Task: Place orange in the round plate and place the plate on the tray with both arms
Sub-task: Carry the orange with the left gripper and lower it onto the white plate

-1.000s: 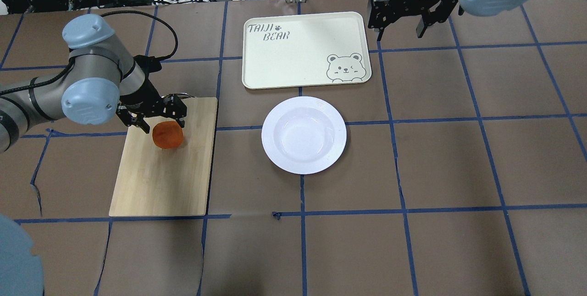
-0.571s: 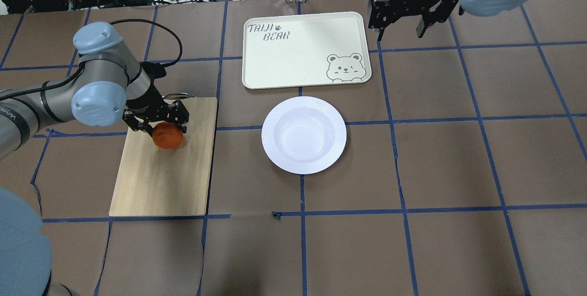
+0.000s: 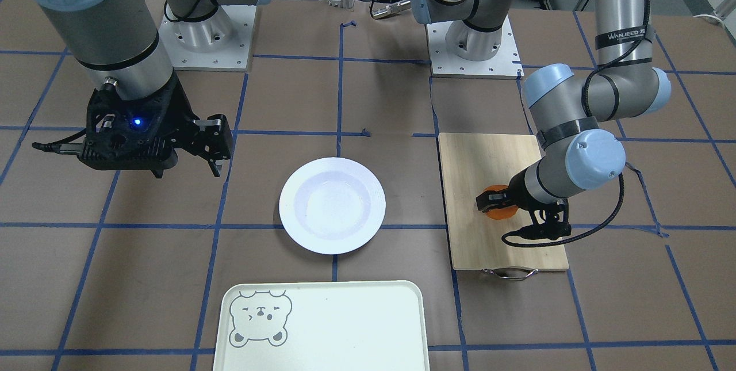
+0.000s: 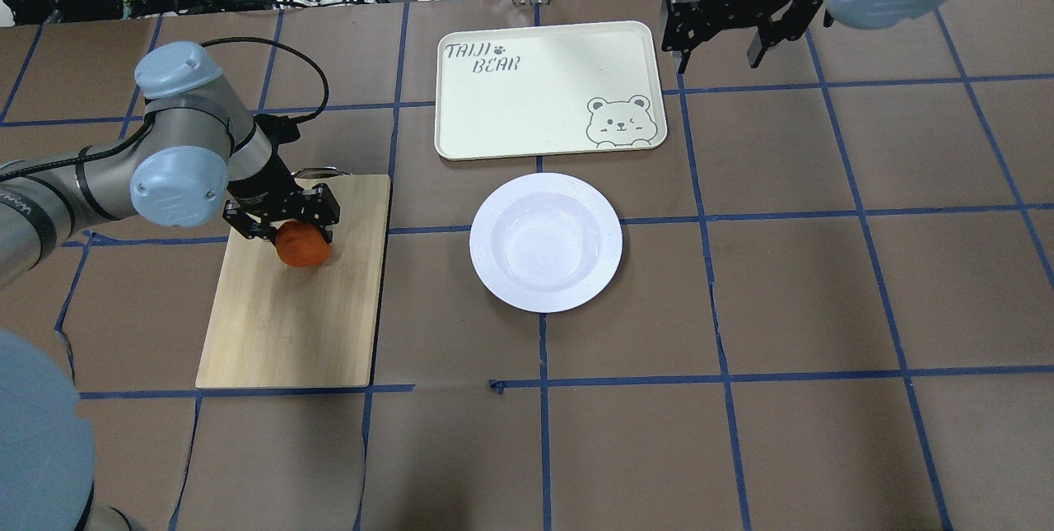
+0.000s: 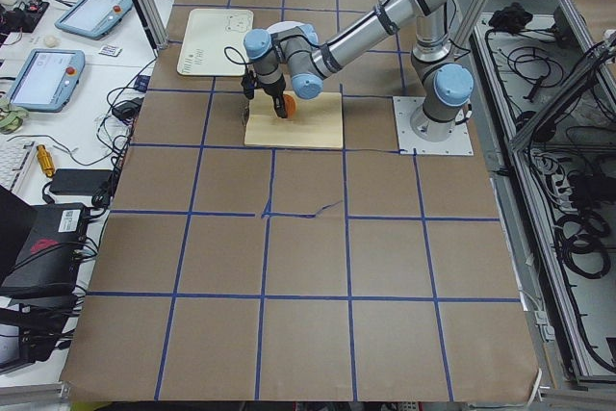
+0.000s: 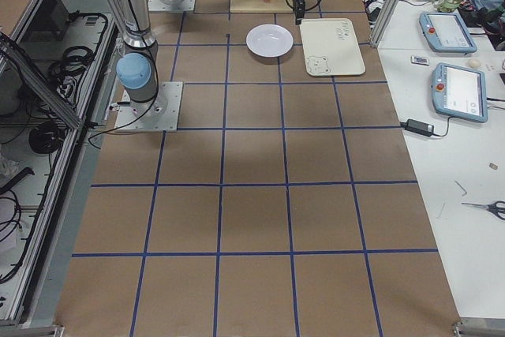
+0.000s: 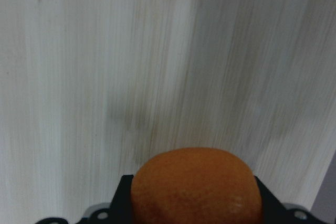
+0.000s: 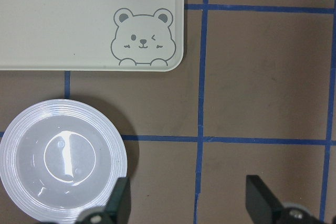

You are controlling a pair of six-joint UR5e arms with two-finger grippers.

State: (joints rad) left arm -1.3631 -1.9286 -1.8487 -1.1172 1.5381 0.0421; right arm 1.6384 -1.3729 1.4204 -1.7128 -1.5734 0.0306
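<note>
The orange (image 4: 305,248) rests on a bamboo cutting board (image 4: 280,325) at the left. My left gripper (image 4: 290,231) is lowered over it and closed on it, one finger on each side; in the left wrist view the orange (image 7: 197,187) fills the gap between the pads. The white round plate (image 4: 487,269) sits empty mid-table, with the pale bear tray (image 4: 535,95) just beyond it. My right gripper (image 4: 716,62) hovers open by the tray's right end, holding nothing. The right wrist view shows the plate (image 8: 16,177) and the tray (image 8: 79,19) corner above it.
The cutting board (image 3: 489,158) has a metal handle at its far end. Cables and electronics lie beyond the table's far edge. Brown paper with blue tape lines covers the table.
My left gripper has dropped, so its fingers now straddle the orange. The right arm, plate and tray have not moved.
</note>
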